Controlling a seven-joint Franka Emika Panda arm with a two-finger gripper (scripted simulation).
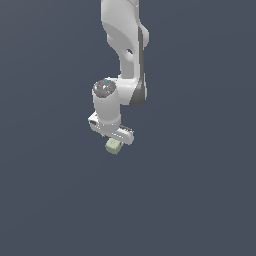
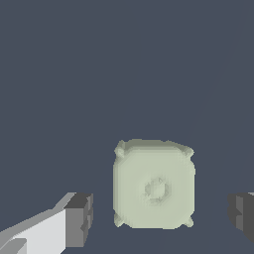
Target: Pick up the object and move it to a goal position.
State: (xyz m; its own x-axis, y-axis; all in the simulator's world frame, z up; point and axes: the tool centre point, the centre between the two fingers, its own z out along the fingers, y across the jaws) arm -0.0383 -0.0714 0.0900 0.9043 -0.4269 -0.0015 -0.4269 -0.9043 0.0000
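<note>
Flat slate-blue ground point(image 1: 200, 200) fills both pictures, with no edge, seam or furniture to break it.

From the exterior view, the white arm point(image 1: 125, 45) comes down from the top of the picture and ends in the end effector point(image 1: 116, 141), pointing downward. The cube point(image 1: 113, 146), small and pale yellowish-green, sits right at the lower edge of the end effector, narrower than the white bar above it. From this angle the fingers are hidden behind the bar, so it cannot be told whether they touch the cube or whether it rests on the ground.

The wrist view fills that gap. The cube point(image 2: 154, 185) is seen face-on, with a faint ring in the middle of its face and small nubs at its corners. One dark grey fingertip point(image 2: 79, 219) on a white finger stands to one side of it and a second dark fingertip point(image 2: 241, 215) shows at the picture's edge on the other side. The end effector point(image 2: 160, 217) is spread: bare ground shows between each fingertip and the cube, so neither pad touches it.
</note>
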